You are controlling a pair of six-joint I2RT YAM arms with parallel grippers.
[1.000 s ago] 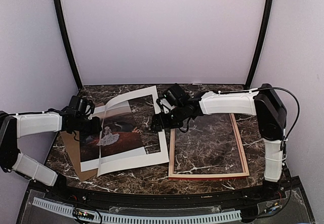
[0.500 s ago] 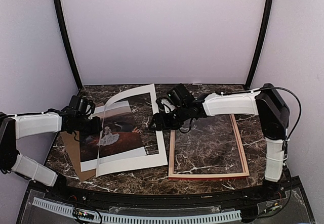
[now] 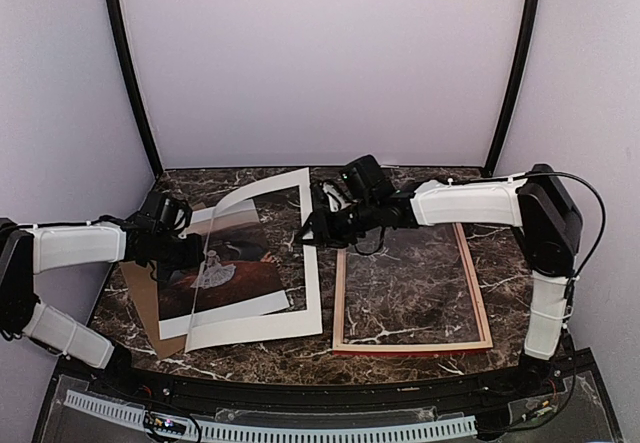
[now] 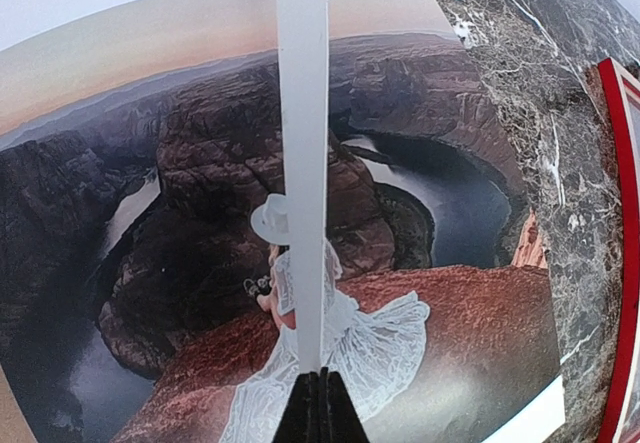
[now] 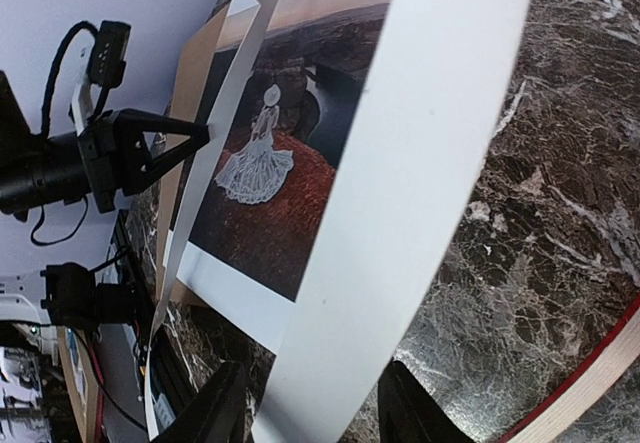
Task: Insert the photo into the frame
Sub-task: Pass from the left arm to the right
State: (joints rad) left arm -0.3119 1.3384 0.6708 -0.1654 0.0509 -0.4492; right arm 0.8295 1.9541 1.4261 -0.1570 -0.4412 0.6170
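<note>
Photo, look: the photo (image 3: 245, 268) is showing a dark brown-red canyon with a river bending round it, under a pale sky, with a white margin around the scene. A person (image 4: 340, 343) in a white lace dress and white hat is sitting near its centre.
Photo, place: it is lying flat just below and ahead of the left end effector (image 4: 318, 383), on a brown backing board (image 3: 140, 303). Its far side is reaching toward the right end effector (image 5: 312, 383).
Mat: a white mat (image 3: 312, 283) with a cut-out window is arching over the photo. Its left bar is raised off the print and crossing the person in the left wrist view. Its right bar is raised off the desk (image 3: 260, 355).
Left end effector: it is pinching the raised left bar of the mat with its fingers closed tight on the thin strip.
Right end effector: its fingers are standing apart on either side of the mat's right bar. Whether they are pressing on it cannot be told.
Frame, look: the frame (image 3: 410, 345) is showing thin pale wood rails from above. A bright red face is showing at the right edge of the left wrist view, and the marble is showing through its opening.
Frame, place: it is lying flat on the desk just beside the right end effector, on the side away from the left end effector. Its near rail is close to the mat's right bar, apart from the photo.
</note>
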